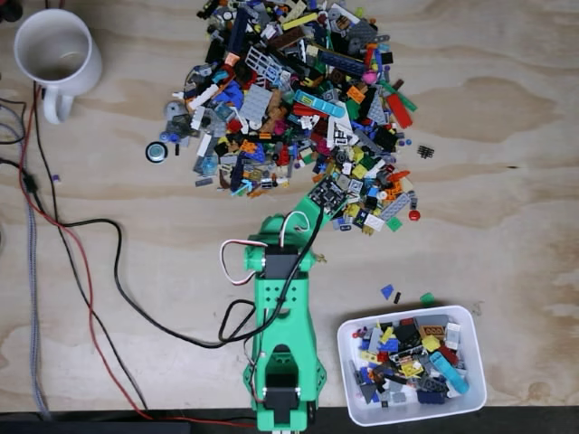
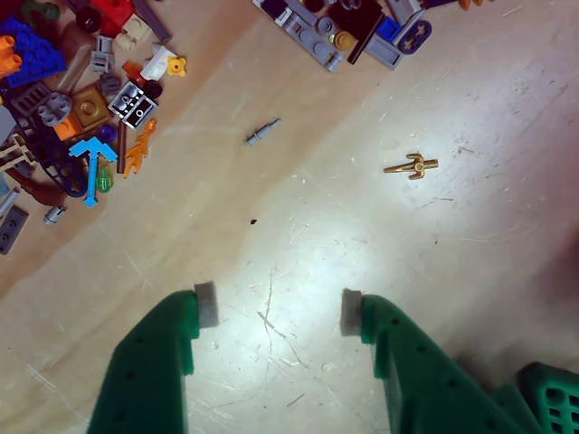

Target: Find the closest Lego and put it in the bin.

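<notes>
hand (image 2: 279,310) part open, empty, over bare bench (image 2: 298,244). nearest lego likely gold piece (image 2: 412,165), ahead and right in wrist view, long axis crosswise. grey pin (image 2: 262,133) further ahead. bin (image 1: 351,398) beside arm base in fixed view, right, part-filled.
</notes>
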